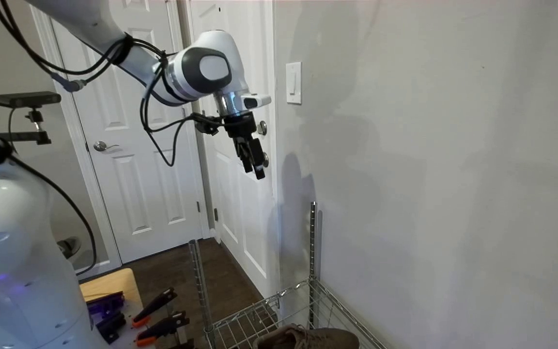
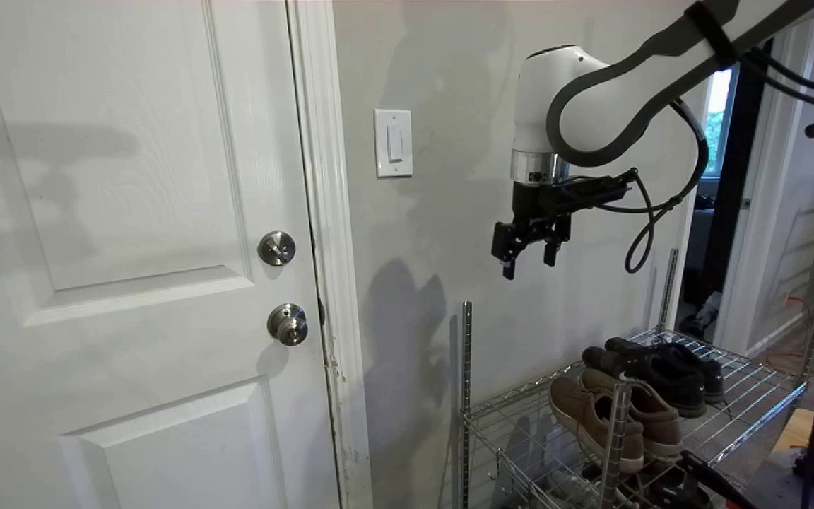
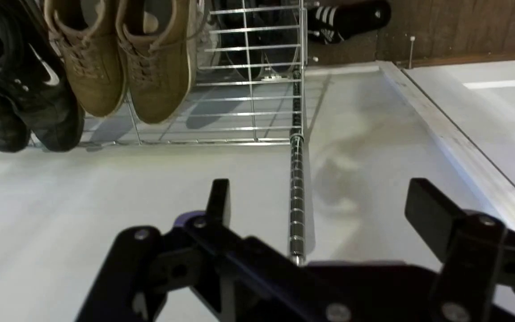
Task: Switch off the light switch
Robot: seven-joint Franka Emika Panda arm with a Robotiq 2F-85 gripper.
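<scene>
The light switch (image 1: 293,83) is a small white upright wall plate with a rocker at its centre. It also shows on the grey wall in an exterior view (image 2: 393,143), to the right of the door frame. It is out of view in the wrist view. My black gripper (image 2: 530,267) hangs pointing down, lower than the switch and apart from it, off to its right in that view. In an exterior view the gripper (image 1: 254,173) appears below and left of the switch. In the wrist view the gripper (image 3: 320,185) is open, its fingers wide apart with nothing between them.
A wire rack (image 2: 520,466) with shoes (image 2: 612,417) stands against the wall below my gripper. Its upright post (image 3: 297,201) rises near the wall. A white door (image 2: 131,367) with a round knob (image 2: 287,324) is beside the switch. Clamps (image 1: 162,325) lie near the robot base.
</scene>
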